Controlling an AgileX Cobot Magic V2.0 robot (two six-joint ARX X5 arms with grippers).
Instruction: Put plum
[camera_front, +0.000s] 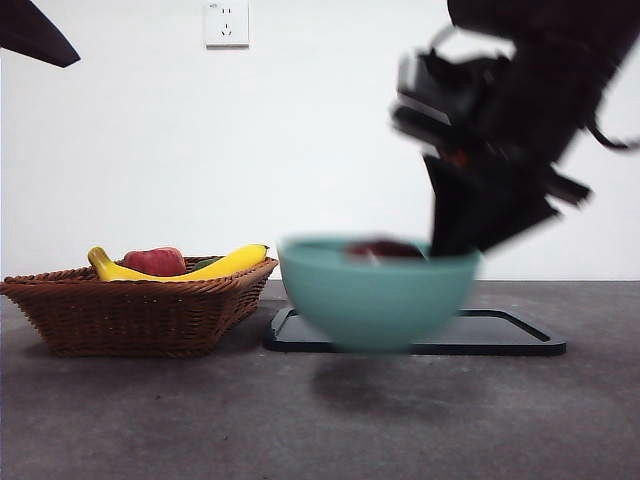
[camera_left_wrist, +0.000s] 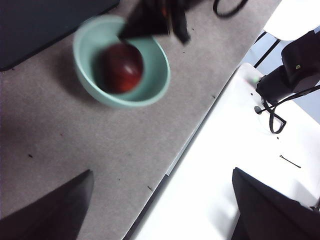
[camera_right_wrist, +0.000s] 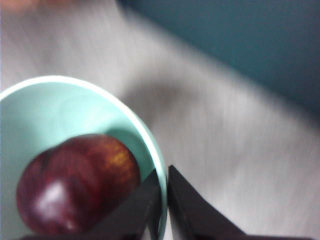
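Observation:
The dark maroon plum (camera_right_wrist: 75, 185) lies inside the teal bowl (camera_right_wrist: 60, 110). My right gripper (camera_right_wrist: 163, 197) is shut on the bowl's rim, one jaw inside and one outside. In the front view the bowl (camera_front: 375, 295) is blurred and hangs a little above the table, with its shadow below it. The plum (camera_front: 385, 250) peeks over the rim, and the right gripper (camera_front: 455, 235) comes down from the upper right. The left wrist view shows the bowl (camera_left_wrist: 155, 85), the plum (camera_left_wrist: 121, 67) and the right gripper (camera_left_wrist: 150, 22) from above. My left gripper (camera_left_wrist: 162, 210) is open, empty and away from them.
A wicker basket (camera_front: 140, 310) at the left holds a yellow banana (camera_front: 225, 265) and a brighter red fruit (camera_front: 155, 261). A dark flat tray (camera_front: 500, 340) lies behind and below the bowl. The waiting arm shows as a black tip (camera_front: 35, 35) at the top left.

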